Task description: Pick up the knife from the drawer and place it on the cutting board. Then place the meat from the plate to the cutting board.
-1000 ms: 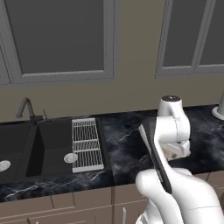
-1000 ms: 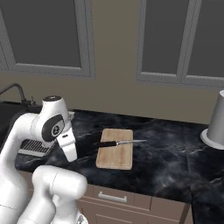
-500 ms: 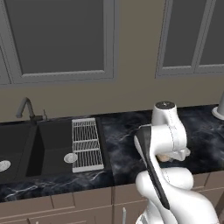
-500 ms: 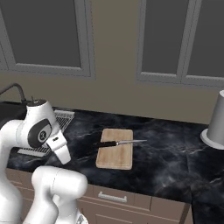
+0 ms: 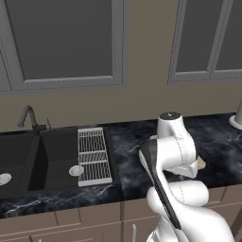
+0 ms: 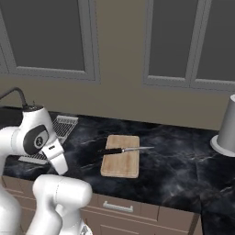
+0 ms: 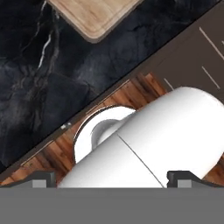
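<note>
Knife [image 6: 123,149]: lying across cutting board [image 6: 121,161], frame centre, desk. End effector [image 7: 112,177]: tips well apart, empty. Risk: meat and plate unlocated; a blind swing could strike the knife.

The black-handled, silver-bladed knife [image 6: 121,149] lies across the light-tan rectangular wooden cutting board [image 6: 121,161], leaving its near half bare. Dark marble counter [image 6: 174,160] around it lies open; a grey cylindrical container [image 6: 227,126] stands well apart.

Blk marble counter [image 6: 174,165]: cutting board [image 6: 121,161], drying rack [image 5: 94,156].
</note>
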